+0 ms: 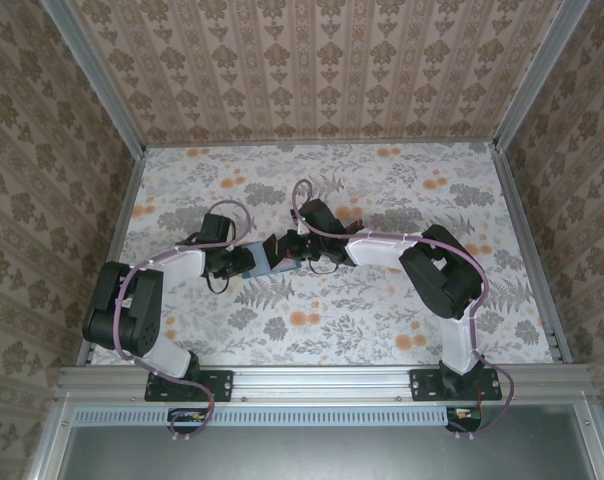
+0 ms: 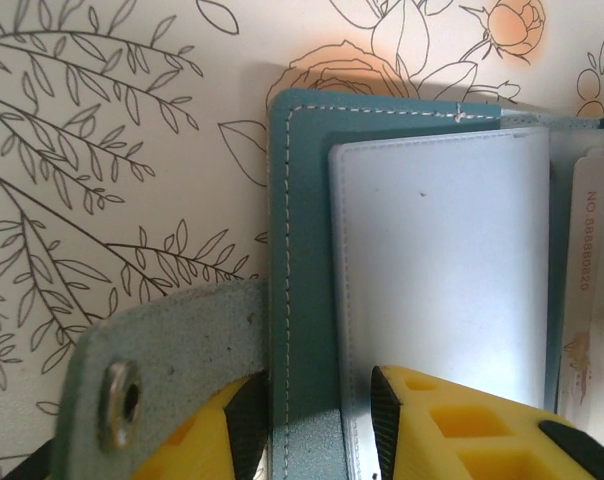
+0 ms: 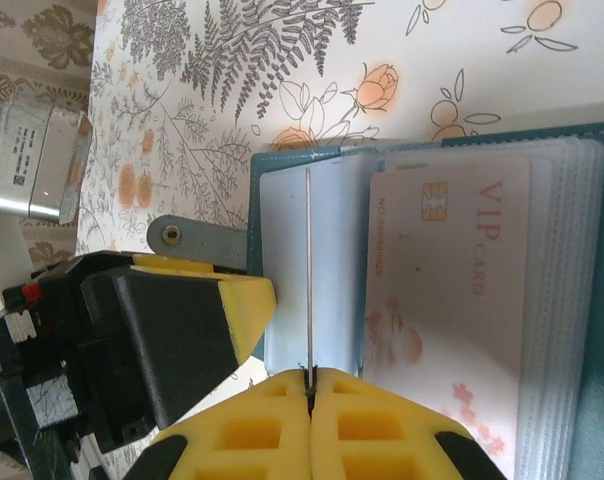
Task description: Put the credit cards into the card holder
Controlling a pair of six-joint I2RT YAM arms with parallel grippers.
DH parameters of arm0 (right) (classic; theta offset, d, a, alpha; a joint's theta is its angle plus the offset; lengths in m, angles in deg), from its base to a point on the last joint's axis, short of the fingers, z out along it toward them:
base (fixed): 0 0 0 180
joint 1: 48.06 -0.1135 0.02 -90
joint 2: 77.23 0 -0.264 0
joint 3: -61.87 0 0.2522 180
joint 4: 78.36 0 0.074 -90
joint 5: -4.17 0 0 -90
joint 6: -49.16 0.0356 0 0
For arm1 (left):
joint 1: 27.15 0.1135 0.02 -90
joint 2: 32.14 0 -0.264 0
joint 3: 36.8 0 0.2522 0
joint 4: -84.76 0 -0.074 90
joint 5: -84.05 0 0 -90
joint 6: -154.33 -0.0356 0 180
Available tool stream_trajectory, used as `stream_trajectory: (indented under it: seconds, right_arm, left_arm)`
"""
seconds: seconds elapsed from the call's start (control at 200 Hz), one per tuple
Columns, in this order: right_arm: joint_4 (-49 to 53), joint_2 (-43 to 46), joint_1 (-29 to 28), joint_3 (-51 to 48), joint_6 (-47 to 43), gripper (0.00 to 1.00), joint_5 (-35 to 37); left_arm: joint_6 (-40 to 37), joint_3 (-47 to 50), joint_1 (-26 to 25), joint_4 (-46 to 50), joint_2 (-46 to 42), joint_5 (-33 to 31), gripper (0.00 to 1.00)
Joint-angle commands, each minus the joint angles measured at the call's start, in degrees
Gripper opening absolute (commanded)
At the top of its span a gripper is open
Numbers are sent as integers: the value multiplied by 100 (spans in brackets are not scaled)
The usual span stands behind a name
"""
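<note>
Right gripper clamps a card edge-on over the open card holder. Left gripper sits spread on its cover, beside the strap.

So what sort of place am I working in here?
Probably a staged robot test booth: an aluminium frame and patterned wallpaper walls box in a floral-covered table.

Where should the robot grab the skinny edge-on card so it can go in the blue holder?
Pinch one end, a jaw on each flat face, coming in line with the card from behind that end. The skinny card shows edge-on, so only its faces offer grip, and the rest sticks out free over the card holder. The right gripper is shut on it that way.
</note>
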Motion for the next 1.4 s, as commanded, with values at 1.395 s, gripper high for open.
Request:
stream_trajectory:
  seconds: [1.395]
  right_arm:
    - [773,-844,-142,620,114,8,724]
  left_arm:
    - [-124,69,-226,-330,601,-227,37]
